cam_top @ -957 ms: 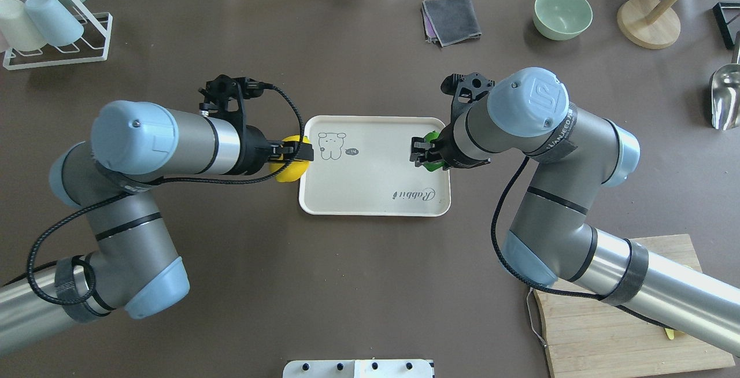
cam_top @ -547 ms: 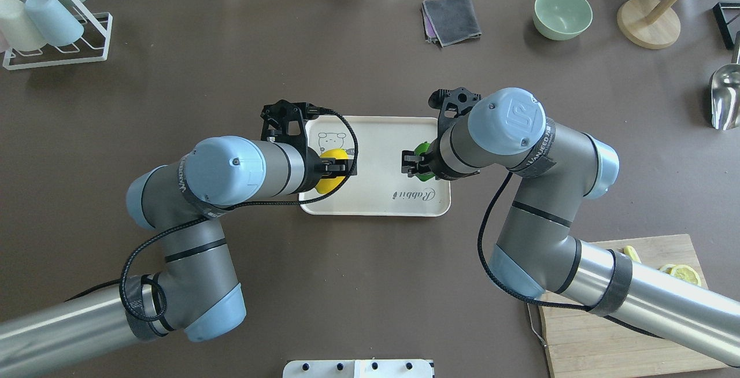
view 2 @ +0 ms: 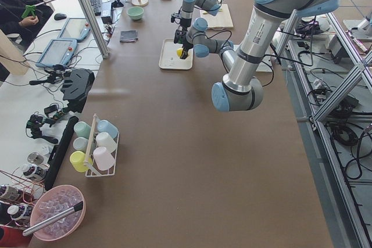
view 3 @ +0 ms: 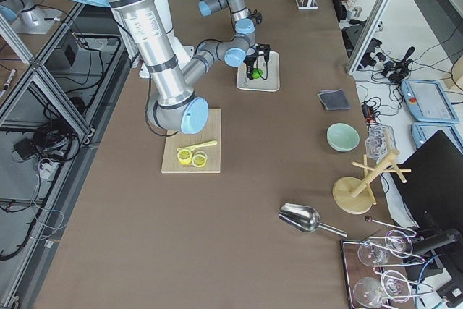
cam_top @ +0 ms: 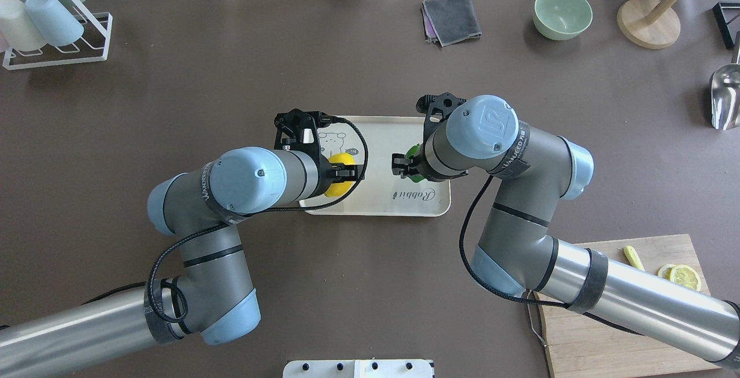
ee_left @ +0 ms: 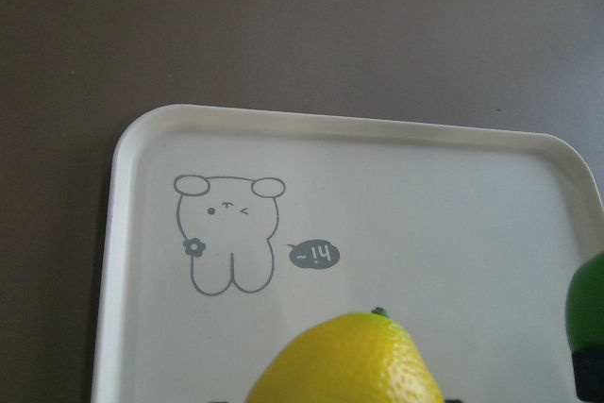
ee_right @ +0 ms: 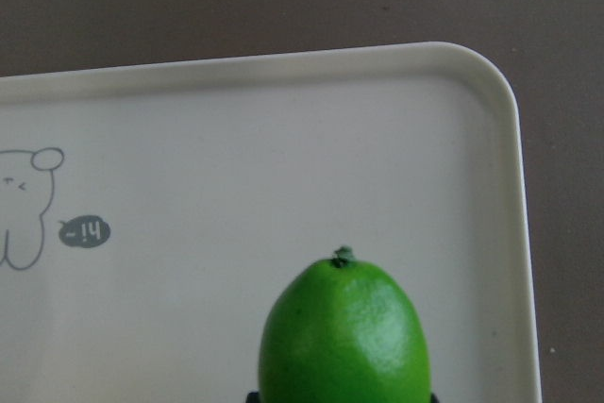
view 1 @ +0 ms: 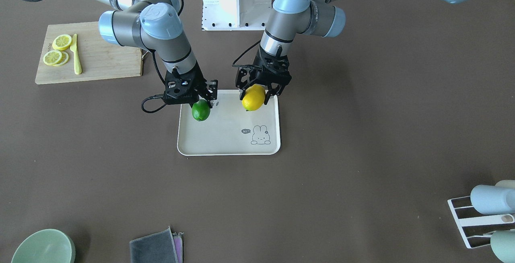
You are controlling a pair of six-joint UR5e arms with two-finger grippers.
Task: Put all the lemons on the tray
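Note:
The cream tray (view 1: 229,144) with a bunny drawing lies mid-table, also in the overhead view (cam_top: 381,207). My left gripper (view 1: 259,90) is shut on the yellow lemon (view 1: 253,98) and holds it over the tray's near-robot part; it shows in the overhead view (cam_top: 340,173) and the left wrist view (ee_left: 349,361). My right gripper (view 1: 197,101) is shut on the green lemon (view 1: 200,110) over the tray's other side; it shows in the overhead view (cam_top: 413,152) and the right wrist view (ee_right: 344,337). Both lemons hang just above the tray floor.
A wooden cutting board (view 1: 100,58) with lemon slices (view 1: 56,50) and a yellow knife (view 1: 75,54) lies near my right arm's base. A green bowl (cam_top: 562,13), a grey cloth (cam_top: 451,19), a cup rack (cam_top: 52,25), a wooden stand (cam_top: 647,22) and a metal scoop (cam_top: 725,97) sit around the table's far edges.
Both arms have moved inward over the tray with their lemons: the left gripper from the tray's left edge to over it, the right gripper further toward the middle.

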